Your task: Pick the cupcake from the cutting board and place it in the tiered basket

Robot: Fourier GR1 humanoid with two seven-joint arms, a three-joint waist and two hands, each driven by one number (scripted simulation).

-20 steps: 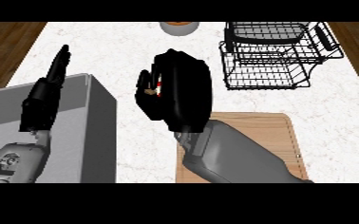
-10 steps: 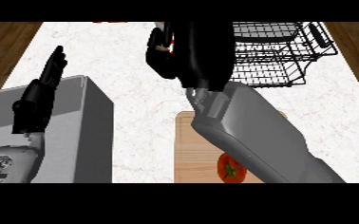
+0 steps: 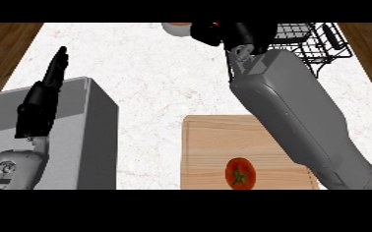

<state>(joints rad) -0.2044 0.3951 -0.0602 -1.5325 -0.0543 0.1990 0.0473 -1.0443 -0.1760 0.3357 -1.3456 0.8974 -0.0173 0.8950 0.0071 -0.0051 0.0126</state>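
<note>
My right hand [image 3: 227, 33] is stretched to the far edge of the counter, just left of the black wire tiered basket [image 3: 317, 43]. Its fingers are curled round the cupcake [image 3: 214, 24], of which only a small red bit shows at the hand's upper edge. The grey right forearm [image 3: 291, 108] crosses the wooden cutting board [image 3: 210, 147], which lies at the near right. My left hand [image 3: 45, 94] rests open at the left, fingers pointing up.
A red tomato [image 3: 240, 173] lies on the board's near part. A grey box-shaped appliance [image 3: 83, 137] fills the near left under the left hand. A pale round bowl [image 3: 176, 28] stands at the far edge, left of the right hand.
The right hand has carried the cupcake away from the board, farther back and right, up to the basket's left side. The tomato on the board now shows. The left hand stays put.
</note>
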